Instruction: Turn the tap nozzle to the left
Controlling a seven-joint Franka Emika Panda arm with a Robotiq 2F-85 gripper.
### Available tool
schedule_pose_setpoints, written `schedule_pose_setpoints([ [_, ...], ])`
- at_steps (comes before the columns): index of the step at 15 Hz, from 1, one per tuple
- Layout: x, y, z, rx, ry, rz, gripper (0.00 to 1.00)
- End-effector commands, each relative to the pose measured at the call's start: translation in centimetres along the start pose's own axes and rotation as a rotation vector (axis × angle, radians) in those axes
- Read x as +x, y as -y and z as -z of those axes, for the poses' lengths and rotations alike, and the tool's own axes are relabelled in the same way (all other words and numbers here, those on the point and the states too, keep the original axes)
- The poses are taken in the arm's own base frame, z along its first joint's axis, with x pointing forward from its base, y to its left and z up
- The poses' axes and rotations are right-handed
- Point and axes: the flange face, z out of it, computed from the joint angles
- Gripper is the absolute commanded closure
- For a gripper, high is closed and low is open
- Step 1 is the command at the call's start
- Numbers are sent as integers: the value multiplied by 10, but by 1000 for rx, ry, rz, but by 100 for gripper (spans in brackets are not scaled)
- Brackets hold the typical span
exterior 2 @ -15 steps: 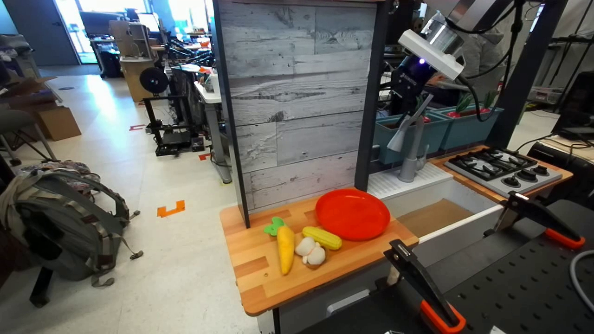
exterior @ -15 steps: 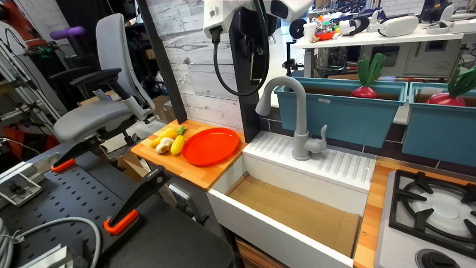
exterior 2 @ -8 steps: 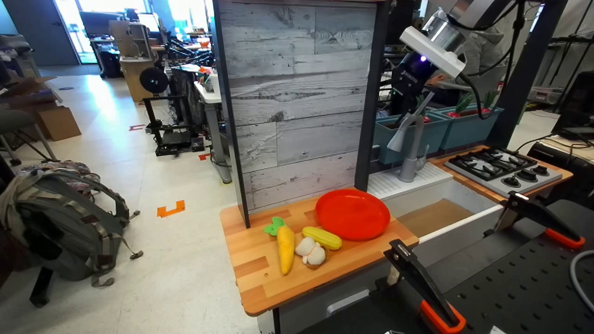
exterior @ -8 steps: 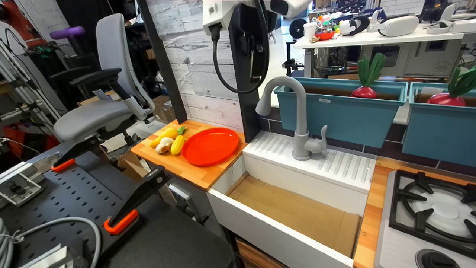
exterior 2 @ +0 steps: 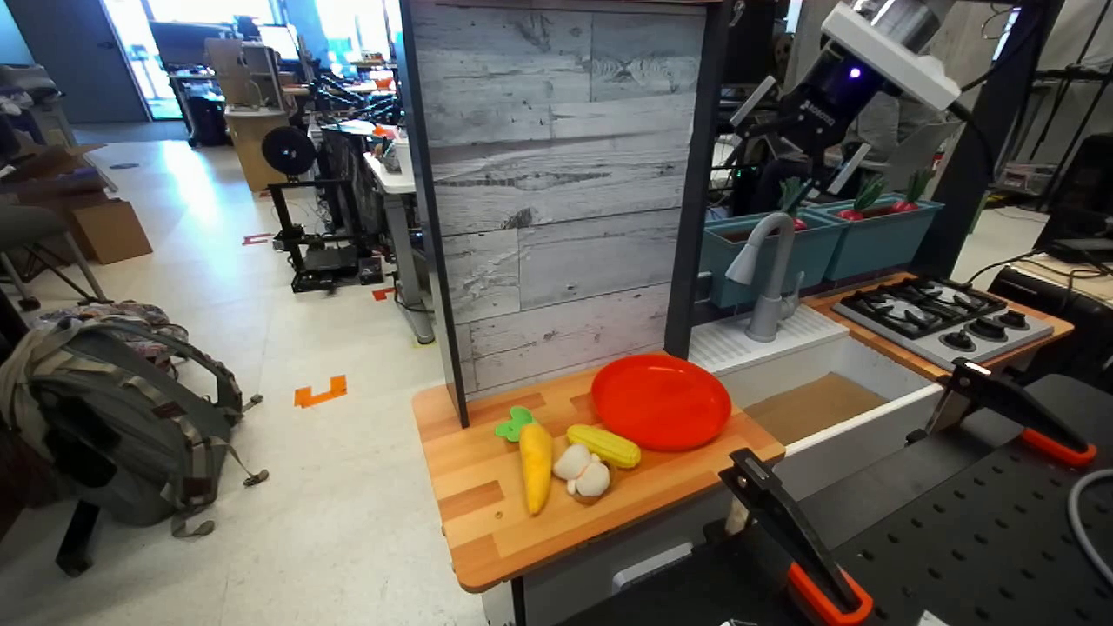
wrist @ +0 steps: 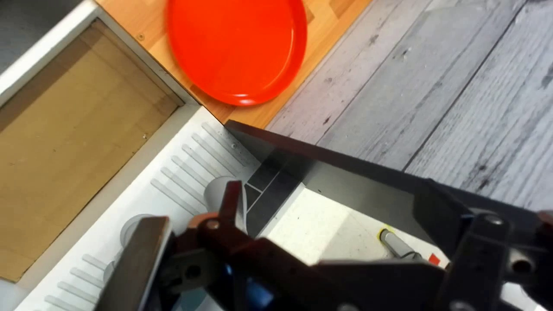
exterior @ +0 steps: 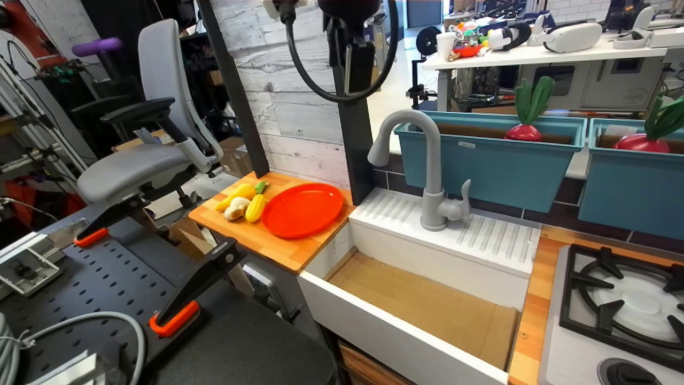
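Tap nozzle (exterior: 433, 152), mid-frame in an exterior view, points toward frame left, turn apparently complete; gripper (exterior 2: 787, 155), spread wide and empty, stands apart, likely only withdrawal outstanding.

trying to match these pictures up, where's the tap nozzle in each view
In an exterior view: tap nozzle right of centre, upper half.
In an exterior view: tap nozzle farther right, upper half.
Wrist view: tap nozzle below and left of centre, partly hidden.
Shared landmark: the red plate, in all three views.
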Motion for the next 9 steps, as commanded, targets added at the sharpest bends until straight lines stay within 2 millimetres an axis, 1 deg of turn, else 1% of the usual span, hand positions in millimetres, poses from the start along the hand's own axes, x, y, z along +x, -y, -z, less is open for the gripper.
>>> schedule_pose_setpoints([
  [1, -41, -18, 32, -44, 78, 149, 0],
  [3, -60, -22, 39, -80, 130, 246, 0],
  [5, -76, -15, 38, -99, 146, 323, 0],
  [7, -87, 0, 28, -122, 166, 351, 0],
  [8, -70, -12, 28, -102, 142, 306, 0],
  [9, -76, -5, 25, -106, 152, 323, 0],
])
